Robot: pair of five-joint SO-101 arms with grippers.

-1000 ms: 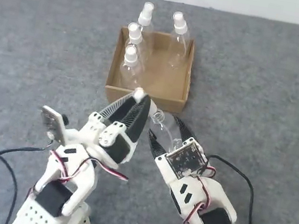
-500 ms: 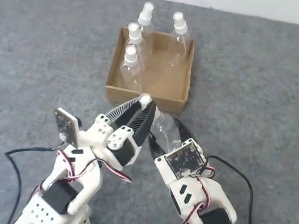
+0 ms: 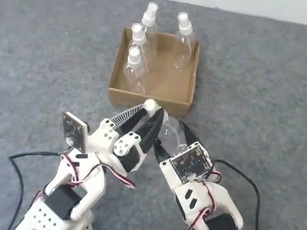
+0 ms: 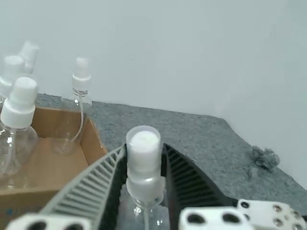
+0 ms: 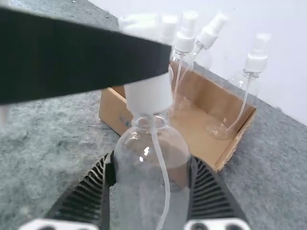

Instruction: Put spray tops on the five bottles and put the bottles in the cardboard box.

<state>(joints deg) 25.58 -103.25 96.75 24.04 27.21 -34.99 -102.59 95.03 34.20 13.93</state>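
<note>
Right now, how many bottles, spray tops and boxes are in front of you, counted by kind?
Bottles: 5
Spray tops: 5
Box: 1
Total: 11

You will find no readable text, label, brand, number or sign here. The cardboard box (image 3: 149, 100) shows you brown walls with a few small, blurred marks, and the bottles (image 3: 132, 75) show clear sides under plain white spray tops (image 3: 134, 56).
</note>
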